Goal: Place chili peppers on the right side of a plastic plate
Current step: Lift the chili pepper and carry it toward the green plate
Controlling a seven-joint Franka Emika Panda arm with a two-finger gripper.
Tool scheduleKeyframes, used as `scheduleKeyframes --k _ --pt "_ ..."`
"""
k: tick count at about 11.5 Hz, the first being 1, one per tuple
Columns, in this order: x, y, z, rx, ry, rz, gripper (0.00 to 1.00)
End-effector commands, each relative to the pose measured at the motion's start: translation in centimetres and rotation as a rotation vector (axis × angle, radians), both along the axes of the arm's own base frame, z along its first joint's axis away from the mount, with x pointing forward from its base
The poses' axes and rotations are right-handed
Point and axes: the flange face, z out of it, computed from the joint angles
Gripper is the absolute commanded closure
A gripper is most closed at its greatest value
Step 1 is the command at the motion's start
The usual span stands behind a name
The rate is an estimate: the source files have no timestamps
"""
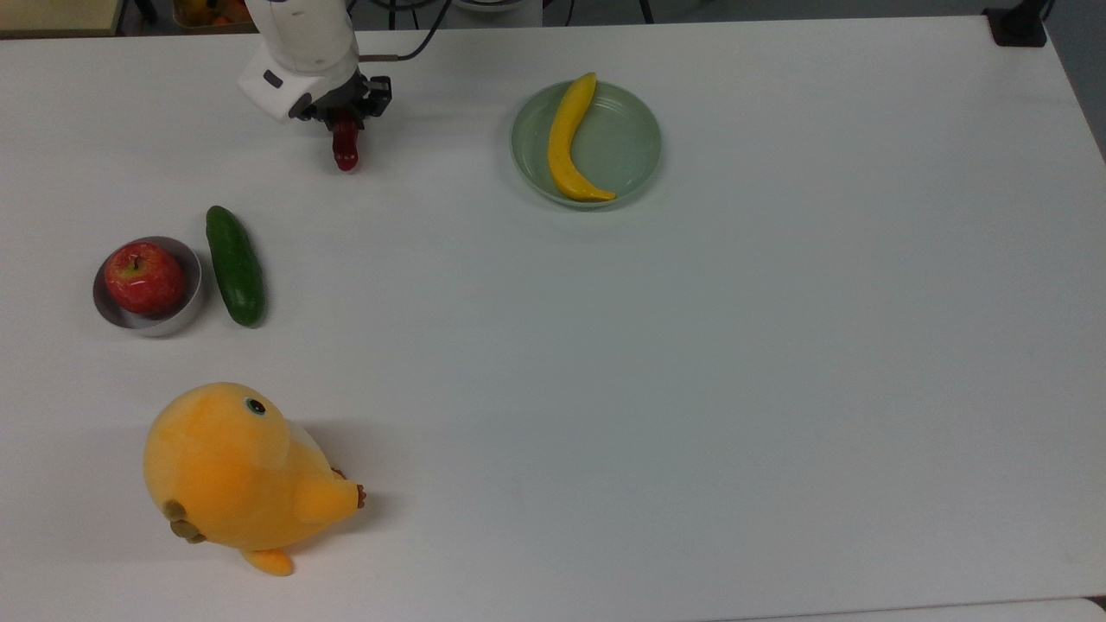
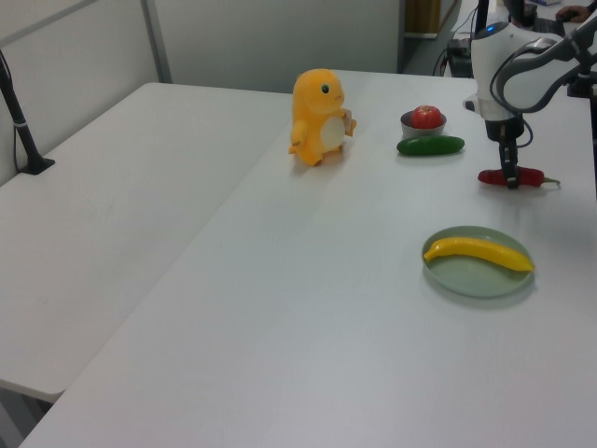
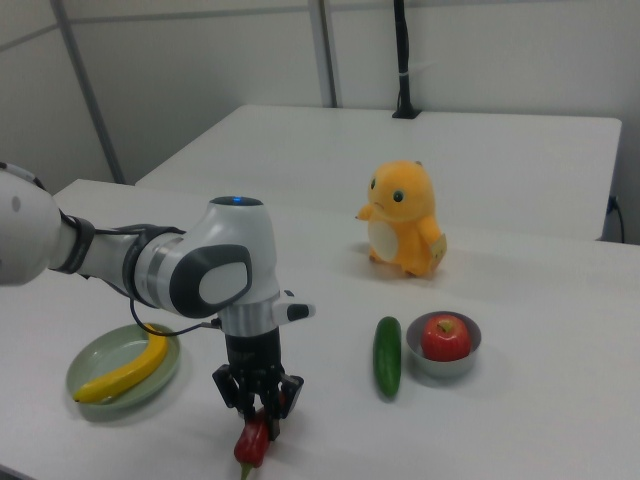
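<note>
Standing near the white table's (image 1: 691, 363) far edge in the top view, the gripper (image 1: 347, 117) is clenched on the chili pepper (image 1: 346, 149). The plastic plate (image 1: 631, 142), carrying a banana (image 1: 566, 142), sits well apart. Grey partition walls (image 3: 480, 45) back the room.

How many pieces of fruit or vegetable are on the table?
4: a banana in the plastic plate, an apple in the metal bowl, a cucumber beside it, and the chili pepper in the gripper.
</note>
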Motion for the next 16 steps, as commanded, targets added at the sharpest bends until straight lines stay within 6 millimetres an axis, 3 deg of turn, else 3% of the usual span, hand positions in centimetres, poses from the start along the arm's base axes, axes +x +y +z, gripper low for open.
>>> scheduleKeyframes --k 1,6,9,12,13,15,16 --pt "-0.8 1.1 4.5 0.007 0.022 0.007 1.00" --pt "0.9 9.9 7.4 0.066 0.014 0.017 1.00" --pt "1.2 15.7 6.2 0.091 0.027 0.046 1.00" --pt "1.5 17.3 4.8 0.088 0.038 0.057 0.96" --pt "1.6 17.4 4.8 0.088 0.027 0.057 0.89" --pt "1.7 17.5 4.6 0.103 0.028 0.049 0.59" --pt "1.7 17.5 4.6 0.105 0.028 0.047 0.51"
